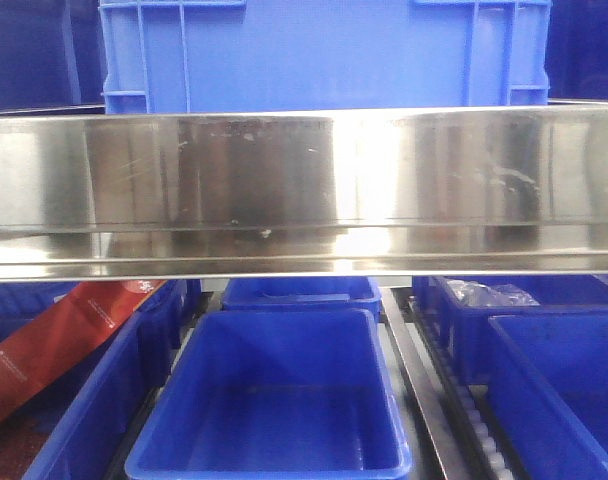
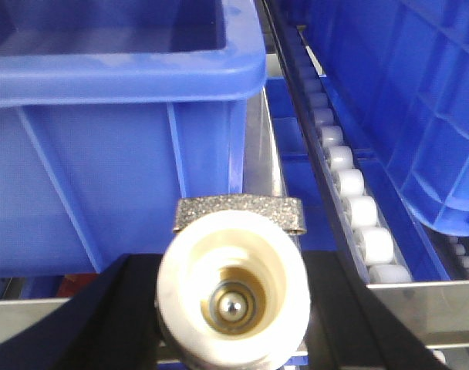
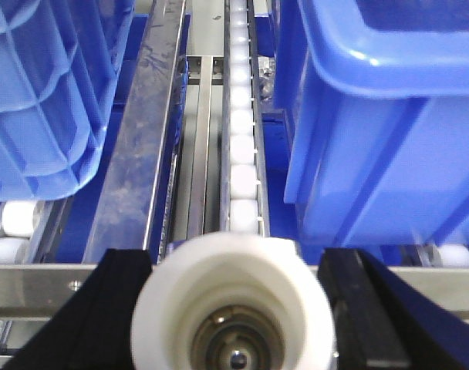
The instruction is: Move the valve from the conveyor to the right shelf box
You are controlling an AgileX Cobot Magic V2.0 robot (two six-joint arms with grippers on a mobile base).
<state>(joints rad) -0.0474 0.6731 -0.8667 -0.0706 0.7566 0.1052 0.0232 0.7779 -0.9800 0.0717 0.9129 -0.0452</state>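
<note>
In the left wrist view a cream-white valve (image 2: 233, 297) faces me end-on, with a metal ball in its bore and a grey rough handle (image 2: 238, 213) on top. My left gripper (image 2: 233, 270) is shut on it, one black finger (image 2: 103, 316) on each side. A second white valve (image 3: 233, 308) fills the bottom of the right wrist view, and my right gripper (image 3: 234, 266) is shut on it between black fingers (image 3: 123, 301). Neither gripper appears in the front view. The conveyor is out of view.
A stainless shelf rail (image 1: 304, 190) crosses the front view, with a blue crate (image 1: 324, 50) above and blue boxes (image 1: 274, 400) (image 1: 559, 390) below. Roller tracks (image 2: 350, 200) (image 3: 242, 139) run between blue boxes (image 2: 119, 116) (image 3: 389, 116). A red packet (image 1: 54, 340) lies lower left.
</note>
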